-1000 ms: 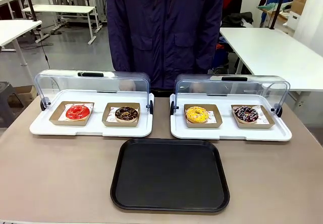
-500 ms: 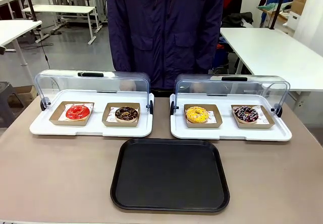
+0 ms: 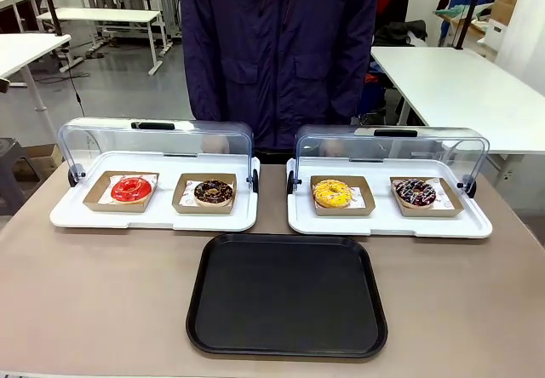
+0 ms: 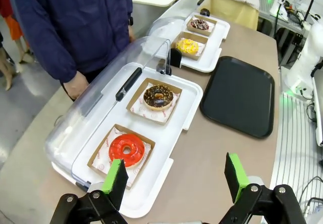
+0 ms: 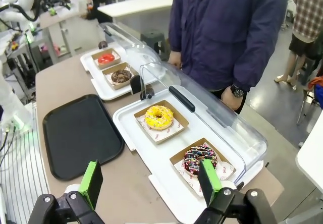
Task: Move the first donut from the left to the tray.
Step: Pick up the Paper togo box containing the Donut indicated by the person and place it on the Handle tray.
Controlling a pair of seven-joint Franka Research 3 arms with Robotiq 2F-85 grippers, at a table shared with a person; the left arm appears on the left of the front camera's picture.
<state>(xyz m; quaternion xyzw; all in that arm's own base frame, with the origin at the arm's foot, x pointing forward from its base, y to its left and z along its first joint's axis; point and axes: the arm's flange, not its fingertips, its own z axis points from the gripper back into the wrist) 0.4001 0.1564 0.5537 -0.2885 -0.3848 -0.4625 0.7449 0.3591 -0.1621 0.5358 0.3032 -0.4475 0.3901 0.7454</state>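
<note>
In the front view the red glazed donut sits in its cardboard holder at the left end of the left white display tray, with the chocolate donut beside it. The black tray lies on the table, nearer the robot. A person in a dark blue jacket stands at the far side. Nothing here has shifted since a second ago.

In the left wrist view the left end effector hangs spread wide and empty. The red glazed donut lies just beyond one green pad, apart from it.

In the right wrist view the right end effector is likewise wide open with nothing held, over the edge of the other white tray, near the sprinkled donut.
</note>
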